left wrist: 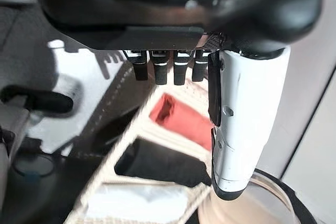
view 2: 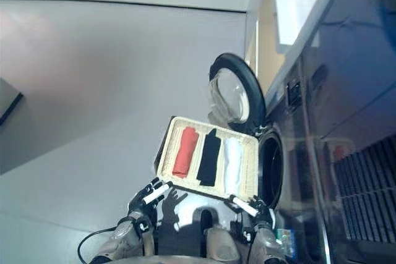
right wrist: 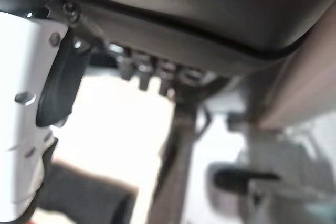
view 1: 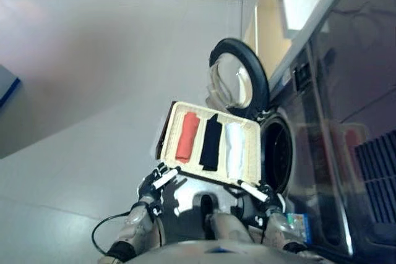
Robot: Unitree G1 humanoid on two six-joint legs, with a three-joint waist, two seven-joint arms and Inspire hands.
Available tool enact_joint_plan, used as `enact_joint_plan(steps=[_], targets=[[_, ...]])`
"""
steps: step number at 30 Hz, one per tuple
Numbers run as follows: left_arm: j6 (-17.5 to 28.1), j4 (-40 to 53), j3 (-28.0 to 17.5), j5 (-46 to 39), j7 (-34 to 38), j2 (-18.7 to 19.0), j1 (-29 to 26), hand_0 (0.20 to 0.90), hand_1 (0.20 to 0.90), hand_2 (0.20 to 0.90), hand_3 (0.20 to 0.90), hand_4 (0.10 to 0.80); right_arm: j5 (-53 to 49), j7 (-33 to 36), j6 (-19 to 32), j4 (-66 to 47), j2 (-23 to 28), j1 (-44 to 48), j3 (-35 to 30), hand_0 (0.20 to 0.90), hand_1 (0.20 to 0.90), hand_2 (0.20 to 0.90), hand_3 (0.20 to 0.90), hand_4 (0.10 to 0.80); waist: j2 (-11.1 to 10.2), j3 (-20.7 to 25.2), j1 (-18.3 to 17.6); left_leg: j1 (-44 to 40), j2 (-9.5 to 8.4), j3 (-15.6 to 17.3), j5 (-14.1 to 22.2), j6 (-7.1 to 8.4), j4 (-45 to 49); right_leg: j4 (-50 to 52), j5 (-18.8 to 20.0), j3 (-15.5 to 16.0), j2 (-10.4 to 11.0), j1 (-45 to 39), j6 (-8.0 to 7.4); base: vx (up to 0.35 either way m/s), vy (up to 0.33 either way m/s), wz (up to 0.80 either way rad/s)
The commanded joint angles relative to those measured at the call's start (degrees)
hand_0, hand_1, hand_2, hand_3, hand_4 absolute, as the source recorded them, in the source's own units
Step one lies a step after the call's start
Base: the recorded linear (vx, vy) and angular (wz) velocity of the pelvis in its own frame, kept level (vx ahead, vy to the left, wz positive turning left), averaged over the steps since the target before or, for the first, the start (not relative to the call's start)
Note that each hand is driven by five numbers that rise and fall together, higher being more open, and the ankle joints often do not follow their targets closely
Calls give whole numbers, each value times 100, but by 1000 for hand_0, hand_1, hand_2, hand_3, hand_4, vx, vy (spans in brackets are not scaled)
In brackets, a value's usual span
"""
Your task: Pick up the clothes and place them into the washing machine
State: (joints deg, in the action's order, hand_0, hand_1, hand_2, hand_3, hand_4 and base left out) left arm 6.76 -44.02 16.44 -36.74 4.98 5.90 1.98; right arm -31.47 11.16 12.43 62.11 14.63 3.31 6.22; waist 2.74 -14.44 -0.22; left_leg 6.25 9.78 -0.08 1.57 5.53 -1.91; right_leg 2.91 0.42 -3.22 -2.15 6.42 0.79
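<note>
A shallow cream woven rectangular tray stands on a dark brown support directly before the robot, holding three rolled garments side by side in its own compartments: a red rolled cloth nearest the tray's left edge, a black rolled cloth in the middle, and a white rolled cloth nearest the right edge. The rolls lie parallel and apart, an arrangement that presumably lets each be taken singly.

Just beyond the tray's right edge the dark front-loading washing machine shows its round drum opening, with the black-rimmed circular glass door swung fully open toward the tray's far right corner (so the transfer path is short and unobstructed).

The left hand hovers at the tray's near left corner, the right hand at its near right corner; both have fingers extended and relaxed, holding nothing, as their wrist views confirm. Neither touches the clothes. No garment is yet lifted, so the task appears to be at its start, the hands apparently poised for a first reach.
</note>
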Motion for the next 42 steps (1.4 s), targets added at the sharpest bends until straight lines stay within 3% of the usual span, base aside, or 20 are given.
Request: enact_joint_plan(steps=[1, 4, 5, 6, 13, 20, 24, 26, 30, 33, 38, 42], targets=[[505, 362, -133, -42, -40, 232, -24, 900, 900, 900, 900, 800, -36, 109, 359, -138, 98, -237, -100, 900, 900, 900, 900, 800, -311, 477, 115, 855, 88, 124, -1820, 222, -99, 104, -614, 128, 159, -1265, -386, 210, 140, -116], [517, 366, -107, -69, -60, 209, -14, 900, 900, 900, 900, 800, -43, 79, 331, -145, 91, -263, -129, 900, 900, 900, 900, 800, -277, 530, 129, 856, 89, 251, -1699, 203, 288, -30, -682, 28, 353, -1519, -445, 153, 158, -76], [539, 401, -87, -103, -72, 217, -11, 900, 900, 900, 900, 800, -56, 54, 308, -129, 89, -267, -151, 900, 900, 900, 900, 800, -308, 558, 97, 888, 59, 368, -1444, 119, 620, -46, -692, 34, 453, -1543, -470, 87, 161, -39], [559, 419, -79, -138, -72, 227, 8, 900, 900, 900, 900, 800, -26, 38, 290, -124, 82, -278, -134, 900, 900, 900, 900, 800, -329, 593, 101, 964, -15, 279, -1196, 49, 905, -38, -718, -3, 578, -1565, -512, 124, 187, -51], [635, 596, -224, -207, -32, 417, -6, 900, 900, 900, 900, 800, 32, 34, 237, -102, -17, -10, -73, 900, 900, 900, 900, 800, -446, 831, 180, 1044, -376, 541, -746, -267, 1096, -61, -516, -160, 1213, -1431, -918, 131, 187, -29], [651, 608, -333, -221, -44, 496, 27, 900, 900, 900, 900, 800, 127, -19, 162, -150, -112, 111, -56, 900, 900, 900, 900, 800, -615, 972, 218, 831, -765, 746, -333, -562, 1072, 382, 464, -106, 1630, -1133, -1227, 88, 144, -21], [634, 760, -422, -287, -69, 552, 78, 900, 900, 900, 900, 800, 190, -29, 130, -187, -108, 213, -37, 900, 900, 900, 900, 800, -573, 884, 236, 482, -891, 768, -151, -733, 1012, 1183, 922, 189, 1713, -803, -1157, 81, 147, -13], [625, 797, -510, -319, -55, 584, 108, 900, 900, 900, 900, 800, 210, -17, 127, -273, -100, 236, -21, 900, 900, 900, 900, 800, -580, 824, 232, 320, -942, 764, -78, -773, 982, 1262, 1094, 450, 1852, -728, -1141, 88, 83, -1], [646, 867, -600, -396, -36, 626, 166, 900, 900, 900, 900, 800, 199, 23, 125, -428, -94, 301, 4, 900, 900, 900, 900, 800, -550, 745, 167, 240, -831, 710, 53, -676, 1018, 805, 1162, 663, 2110, -483, -1184, 64, -64, 2], [668, 860, -609, -361, 17, 668, 138, 900, 900, 900, 900, 800, 212, 64, 119, -543, -89, 421, 14, 900, 900, 900, 900, 800, -586, 573, 28, 181, -687, 517, 218, -479, 1120, 93, 1481, 532, 2502, -8, -1352, 78, -167, 5], [659, 801, -650, -323, 60, 690, 101, 900, 900, 900, 900, 800, 301, 88, 76, -677, -85, 375, 20, 900, 900, 900, 900, 800, -683, 458, -97, 1, -586, 331, 332, -294, 1125, -261, 1802, 393, 2633, 217, -1523, 114, -161, 17], [675, 871, -705, -388, 80, 705, 158, 900, 900, 900, 900, 800, 388, 87, 70, -903, -49, 292, 49, 900, 900, 900, 900, 800, -756, 361, -137, 27, -338, 108, 471, -82, 1337, -187, 1845, 207, 2667, 425, -1579, 90, -234, 41]])
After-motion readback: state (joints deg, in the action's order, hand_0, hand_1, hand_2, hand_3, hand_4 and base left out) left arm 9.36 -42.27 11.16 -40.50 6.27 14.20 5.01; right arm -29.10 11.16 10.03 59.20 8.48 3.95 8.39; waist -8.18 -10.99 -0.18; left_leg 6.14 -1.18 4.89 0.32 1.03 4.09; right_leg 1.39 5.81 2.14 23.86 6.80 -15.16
